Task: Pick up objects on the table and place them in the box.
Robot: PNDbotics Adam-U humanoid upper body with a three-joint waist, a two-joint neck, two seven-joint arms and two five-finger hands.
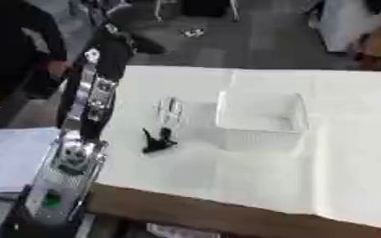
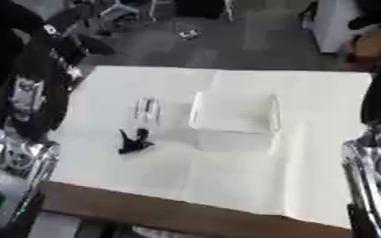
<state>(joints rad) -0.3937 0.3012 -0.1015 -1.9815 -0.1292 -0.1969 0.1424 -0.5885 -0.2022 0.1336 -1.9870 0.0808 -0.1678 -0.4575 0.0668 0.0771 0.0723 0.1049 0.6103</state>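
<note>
- The worktop (image 1: 251,186) was spread with a white cloth, and its brown near edge showed below the cloth.
- A white box (image 1: 260,120) stood open-topped around the middle of the worktop, a little toward the far edge; whether anything lay inside it could not be told.
- A small clear or silvery object (image 1: 170,109) lay just to the left of the box, apart from its wall.
- The clear object's black spray head, joined to it, lay toward the near edge, off the box's near-left corner.
- The left arm (image 1: 84,116) ran along the worktop's left edge, black and silver, with its lower part by the near-left corner; its robot hand showed at the arm's upper end.
- The right arm (image 2: 377,172) showed in the right eye view at the worktop's right edge, near the near-right corner; its black robot hand showed only in part, so I could not tell how it was held.
</note>
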